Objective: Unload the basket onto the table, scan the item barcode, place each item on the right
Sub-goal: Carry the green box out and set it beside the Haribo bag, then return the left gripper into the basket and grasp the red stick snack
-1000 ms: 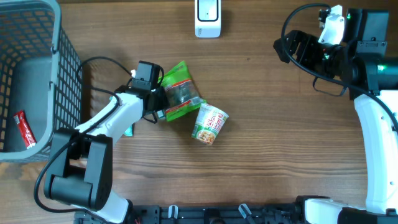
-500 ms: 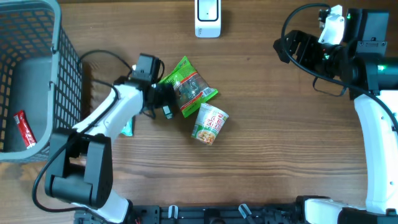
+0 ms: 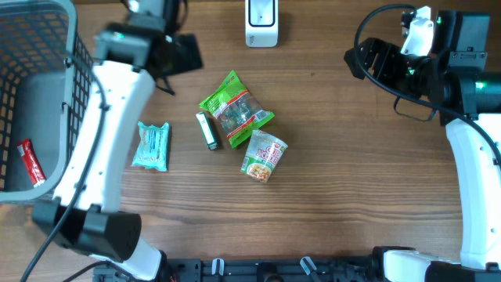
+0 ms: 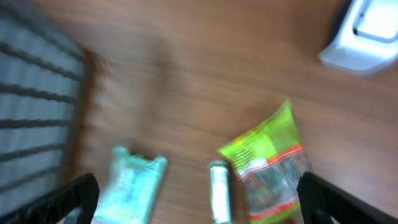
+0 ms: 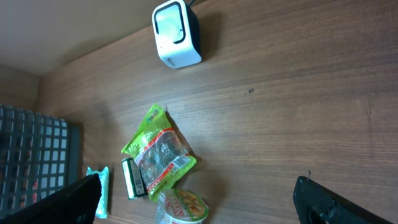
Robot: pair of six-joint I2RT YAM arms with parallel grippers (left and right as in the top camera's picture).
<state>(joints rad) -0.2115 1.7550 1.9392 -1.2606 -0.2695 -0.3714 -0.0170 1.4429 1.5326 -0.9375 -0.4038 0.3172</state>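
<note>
Left claw [image 3: 180, 55] and right claw [image 3: 365, 59] spread wide, gripping nothing.
Green snack bag [image 3: 235, 111] flat mid-bench [image 3: 352, 196], well apart from barcode scanner [image 3: 261, 22]; hemmed by small dark stick [image 3: 207, 131], tipped noodle cup [image 3: 264, 156], teal packet [image 3: 150, 146] nearer the basket [image 3: 82, 70].

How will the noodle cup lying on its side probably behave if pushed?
Lying sideways and tapered, the noodle cup would probably roll in a curve. It looks like a disposable cup, so probably light; hard squeezing might dent it.
</note>
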